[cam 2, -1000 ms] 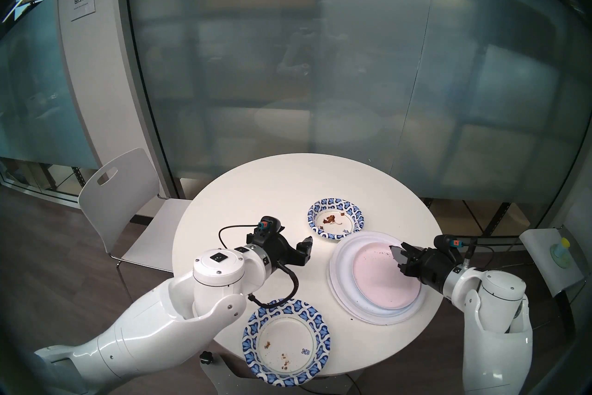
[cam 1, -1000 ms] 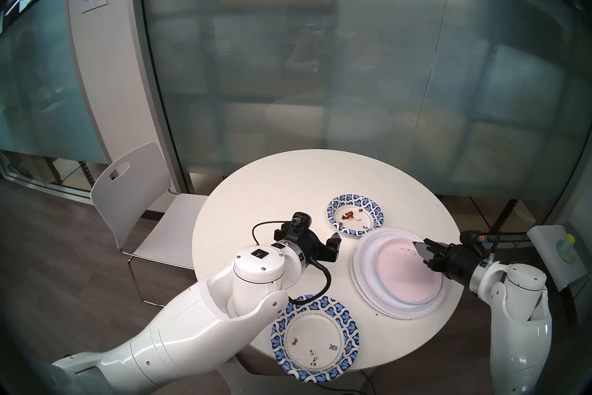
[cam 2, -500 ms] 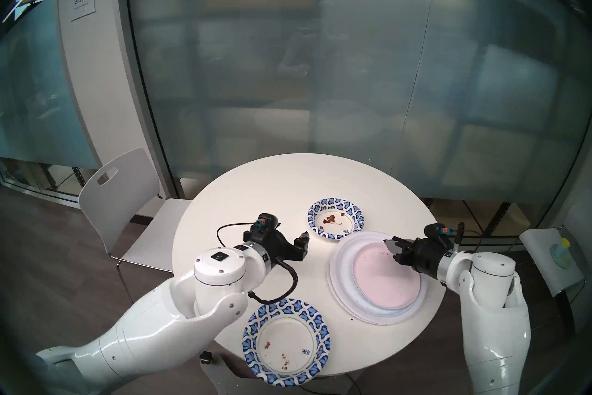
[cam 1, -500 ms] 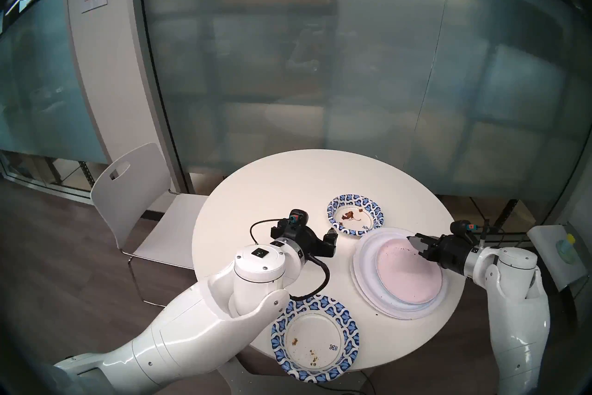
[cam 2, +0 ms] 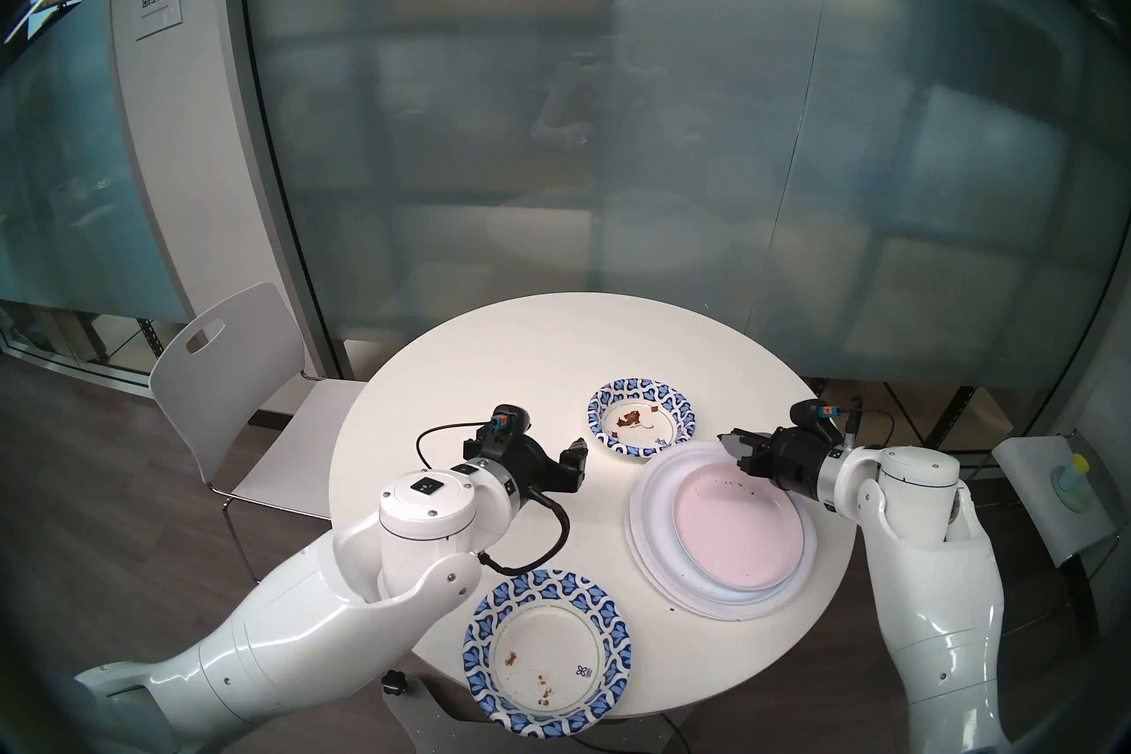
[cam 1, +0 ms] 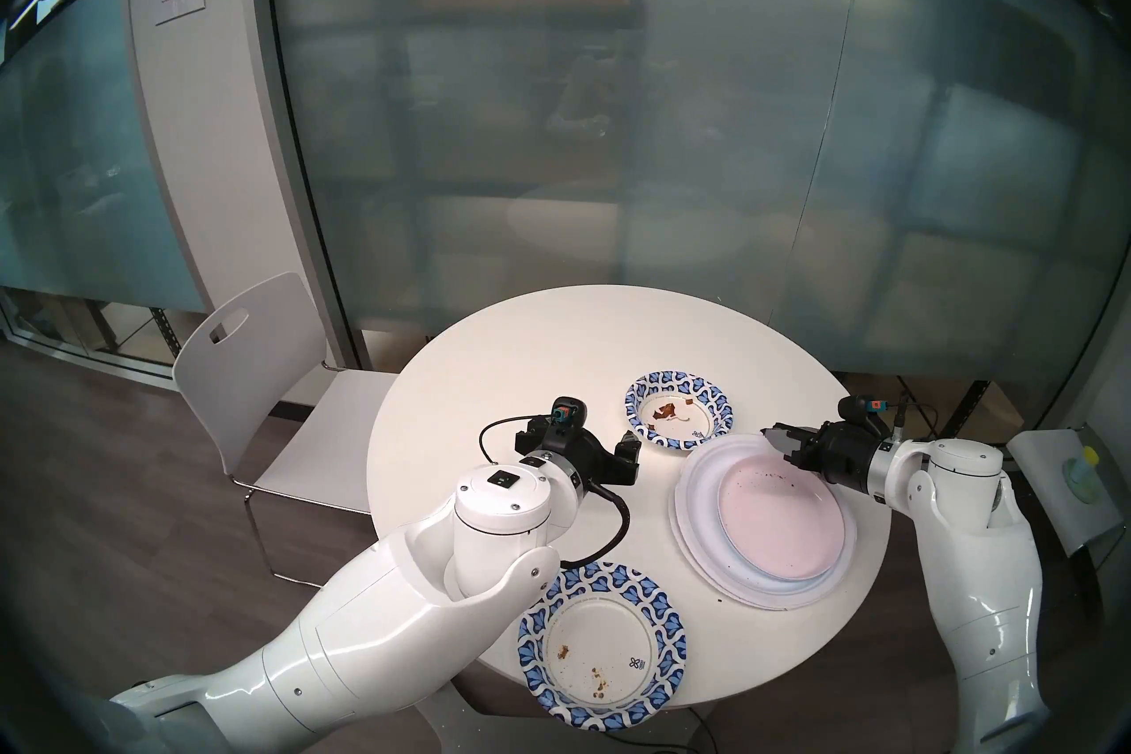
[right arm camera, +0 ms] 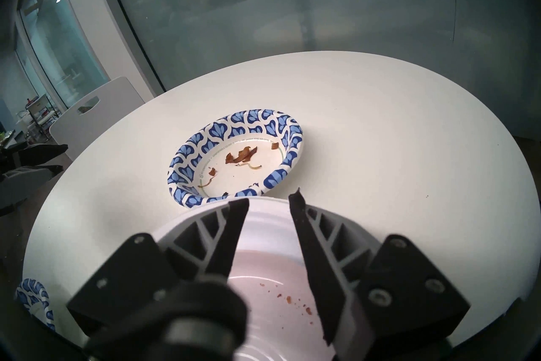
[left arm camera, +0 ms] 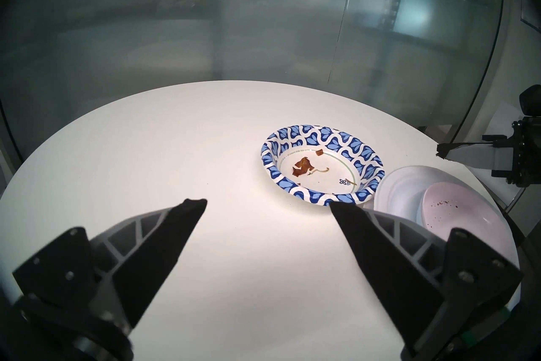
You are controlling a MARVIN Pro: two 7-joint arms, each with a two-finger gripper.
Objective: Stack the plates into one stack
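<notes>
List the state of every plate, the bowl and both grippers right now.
Pink plate: top of the stack, crumbs on it.
White plates: bottom of the stack, slightly offset.
Patterned bowl: loose, upright, food scraps inside.
Patterned plate: loose at the table edge, crumbs.
Left gripper: open, empty.
Right gripper: partly open, empty.

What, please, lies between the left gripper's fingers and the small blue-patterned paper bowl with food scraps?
Only bare white round table top lies between the left gripper and the small blue-patterned paper bowl; the left wrist view shows this best.
</notes>
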